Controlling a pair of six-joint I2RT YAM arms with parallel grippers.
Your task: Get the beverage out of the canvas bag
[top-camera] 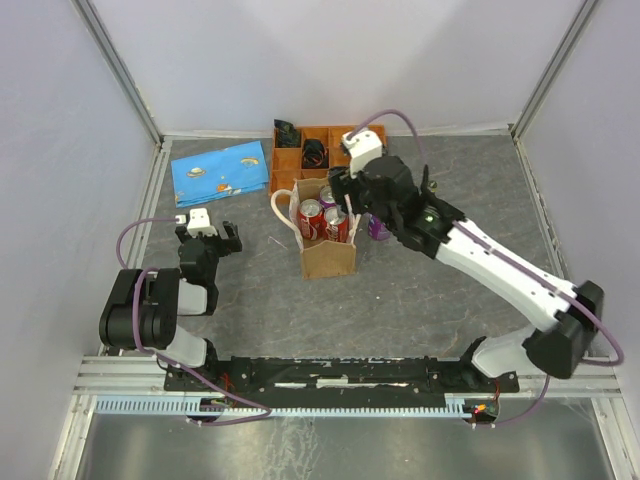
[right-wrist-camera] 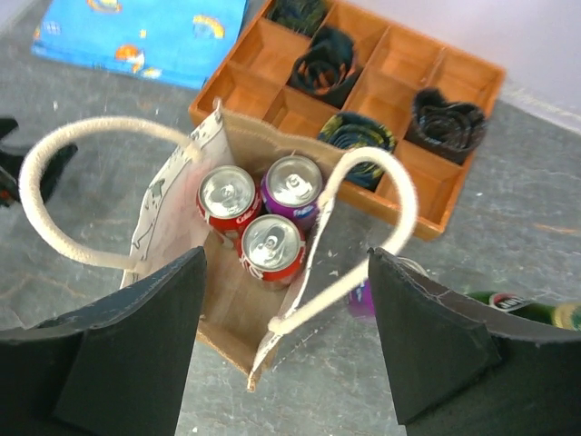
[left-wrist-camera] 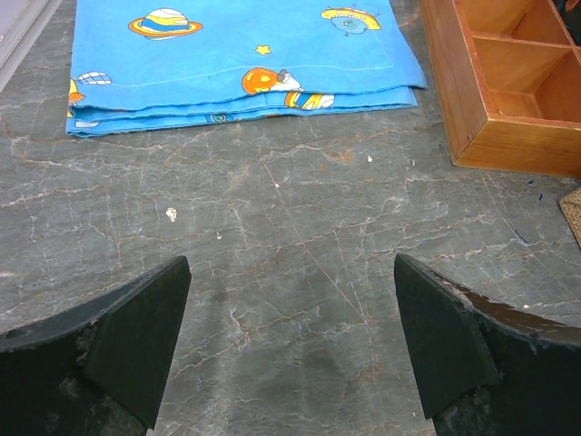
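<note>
The tan canvas bag (top-camera: 328, 257) stands upright mid-table with two cream loop handles. In the right wrist view the bag (right-wrist-camera: 231, 318) is open at the top and holds two red cans (right-wrist-camera: 227, 195) (right-wrist-camera: 272, 245) and a purple can (right-wrist-camera: 292, 186). The red cans (top-camera: 311, 216) and the purple can (top-camera: 328, 197) also show from above. My right gripper (right-wrist-camera: 286, 263) is open and empty, just above the bag's right side (top-camera: 347, 195). My left gripper (left-wrist-camera: 290, 263) (top-camera: 208, 235) is open and empty over bare table, left of the bag.
Another purple can (top-camera: 379, 228) stands on the table right of the bag, partly hidden in the right wrist view (right-wrist-camera: 363, 298). A green bottle (right-wrist-camera: 522, 309) lies beyond it. An orange compartmented tray (top-camera: 290, 160) sits behind the bag. A folded blue cloth (top-camera: 220, 170) lies at the back left.
</note>
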